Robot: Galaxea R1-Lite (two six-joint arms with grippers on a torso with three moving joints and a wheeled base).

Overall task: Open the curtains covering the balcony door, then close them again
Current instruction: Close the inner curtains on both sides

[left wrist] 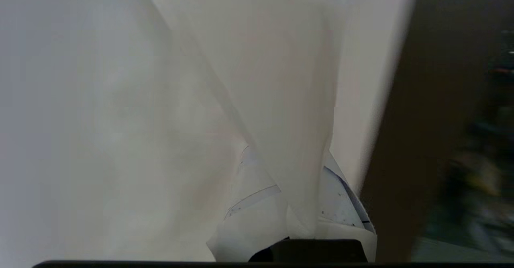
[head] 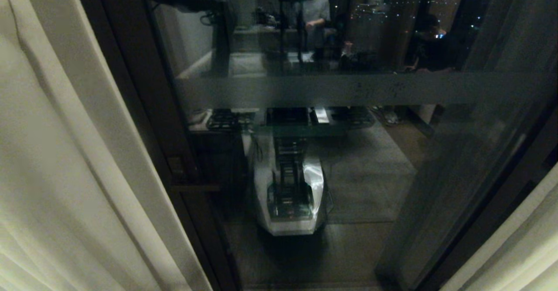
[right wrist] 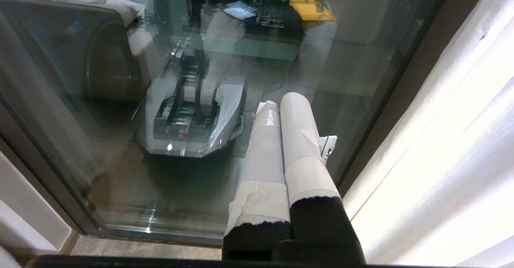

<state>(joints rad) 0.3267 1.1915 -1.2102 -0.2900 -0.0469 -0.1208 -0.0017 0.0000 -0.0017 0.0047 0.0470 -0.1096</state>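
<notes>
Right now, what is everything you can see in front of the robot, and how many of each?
Cream pleated fabric curtains: two panels, off-white; the left panel beside the door's left frame, the right panel at the lower right.
Glass balcony door in a dark frame: one, uncovered between the panels, crossed by a frosted horizontal band.
Reflections in the glass: the robot's grey-white base; one person standing, another seated; both dim.
Left hand: one, white-wrapped fingers shut on a fold of the left curtain panel.
Right hand: one, tape-wrapped fingers shut on nothing, pointing at the glass near the right panel.
</notes>
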